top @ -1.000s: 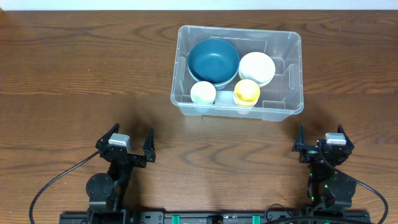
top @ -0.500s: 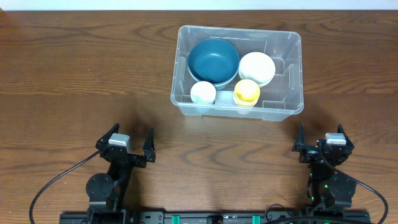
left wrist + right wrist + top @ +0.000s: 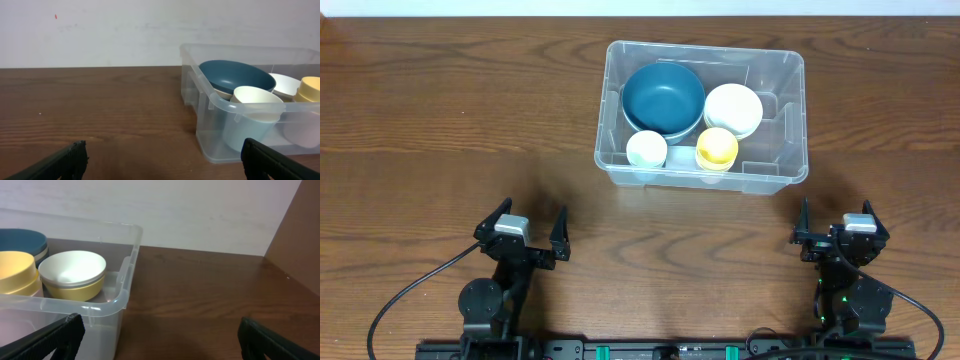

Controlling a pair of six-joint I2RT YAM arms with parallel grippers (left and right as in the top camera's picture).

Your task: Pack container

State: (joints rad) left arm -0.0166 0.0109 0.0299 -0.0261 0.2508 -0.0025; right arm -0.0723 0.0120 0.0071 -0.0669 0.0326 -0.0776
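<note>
I read one large clear plastic rectangular container point(image 3: 770, 172) far-centre on the tabletop point(image 3: 440, 120), holding stacked bowls, blue and white on top, and stacked cups, white and yellow on top. Left gripper point(image 3: 532, 215) and right gripper point(image 3: 837, 215): wide apart, empty.

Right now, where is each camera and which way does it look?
Overhead: above the table, looking straight down at the container; both arms show at the near edge, left gripper and right gripper open.
Left wrist: low over the table, facing the container's left end; its own fingers show at the bottom corners.
Right wrist: low, facing the container's right end; its own fingers show at the bottom corners.
Shared: all three see the container and the blue bowl.
</note>
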